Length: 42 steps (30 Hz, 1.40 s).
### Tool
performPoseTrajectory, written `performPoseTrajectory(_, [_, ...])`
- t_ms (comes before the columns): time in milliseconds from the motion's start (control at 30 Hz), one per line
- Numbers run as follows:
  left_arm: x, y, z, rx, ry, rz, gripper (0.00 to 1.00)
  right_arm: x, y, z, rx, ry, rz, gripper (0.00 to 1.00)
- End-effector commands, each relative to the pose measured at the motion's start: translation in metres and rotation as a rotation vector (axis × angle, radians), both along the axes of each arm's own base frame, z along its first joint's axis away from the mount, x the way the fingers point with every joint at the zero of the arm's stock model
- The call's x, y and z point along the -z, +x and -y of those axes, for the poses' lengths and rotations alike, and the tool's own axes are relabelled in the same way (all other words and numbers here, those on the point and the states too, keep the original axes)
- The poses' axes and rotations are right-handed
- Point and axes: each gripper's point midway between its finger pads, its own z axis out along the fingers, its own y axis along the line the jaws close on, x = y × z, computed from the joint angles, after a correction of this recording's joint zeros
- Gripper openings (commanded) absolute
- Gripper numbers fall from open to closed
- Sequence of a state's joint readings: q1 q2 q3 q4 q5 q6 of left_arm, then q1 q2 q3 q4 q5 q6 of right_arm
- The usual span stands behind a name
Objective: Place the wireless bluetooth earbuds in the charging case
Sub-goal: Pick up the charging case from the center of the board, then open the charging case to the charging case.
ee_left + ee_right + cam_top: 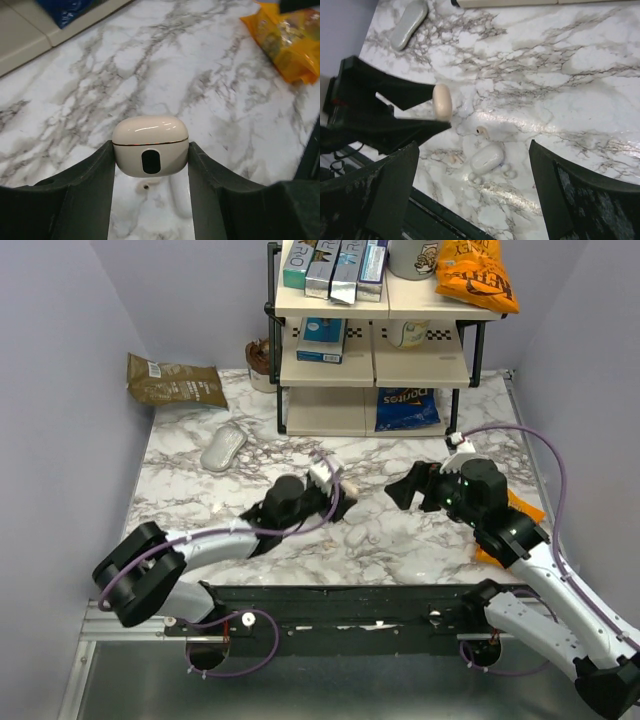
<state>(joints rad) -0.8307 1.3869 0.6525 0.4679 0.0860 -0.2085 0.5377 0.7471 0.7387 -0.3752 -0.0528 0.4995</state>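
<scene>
Left gripper pinching a cream charging case above marble

Left gripper (pixel 150 150) fills the foreground of its wrist view, its two dark fingers pressed on the sides of the charging case (pixel 150 135), which is held clear of the marble table (pixel 210 75). The case is a glossy cream pebble with its lid seam shut and a dark oval window facing the camera. It looks hard, light and slippery, so a low hold on the body, leaving the lid free above the seam, seems wisest.

Right gripper (pixel 473 147) hangs spread wide and empty. In its view one of the wireless bluetooth earbuds (pixel 481 131), a tiny tan bud with a dark centre, lies on the marble at 4 o'clock from the held case. Near it, at 6 o'clock, sits a whiter oval pebble (pixel 486 157) that I cannot identify. The bud is probably featherlight and prone to roll, so it is best taken by its hard shell.

No writing shows on case or bud. Overhead, a blue bag (pixel 407 408) at 12 o'clock reads Doritos; other lettering is too small to read
</scene>
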Motion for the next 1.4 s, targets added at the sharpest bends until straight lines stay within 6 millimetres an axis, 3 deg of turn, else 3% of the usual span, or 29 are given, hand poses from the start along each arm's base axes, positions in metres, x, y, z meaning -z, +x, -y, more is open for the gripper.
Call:
performPoseTrajectory(0, [-0.059, -0.052, -0.004, 0.176, -0.305, 0.362, 0.0, -0.022, -0.005, -0.024, -0.161, 0.019, 0.044, 1.0])
performPoseTrajectory(167, [-0.058, -0.065, -0.018, 0.153, -0.255, 0.434, 0.0, -0.033, -0.01, -0.042, -0.293, 0.006, 0.048, 1.0])
performPoseTrajectory(367, [-0.062, -0.062, -0.023, 0.124, -0.21, 0.473, 0.0, -0.012, -0.017, -0.07, -0.41, -0.057, -0.05, 1.0])
performPoseTrajectory(633, [-0.055, -0.059, -0.022, 0.107, -0.142, 0.481, 0.0, -0.011, -0.02, -0.093, -0.443, -0.073, -0.049, 1.0])
performPoseTrajectory(1100, [-0.06, -0.069, -0.019, 0.12, -0.13, 0.493, 0.0, 0.018, -0.008, -0.105, -0.437, -0.151, -0.124, 0.99])
performPoseTrajectory(1367, [-0.063, -0.075, -0.019, 0.132, -0.133, 0.503, 0.0, 0.025, -0.003, -0.099, -0.395, -0.178, -0.135, 0.97])
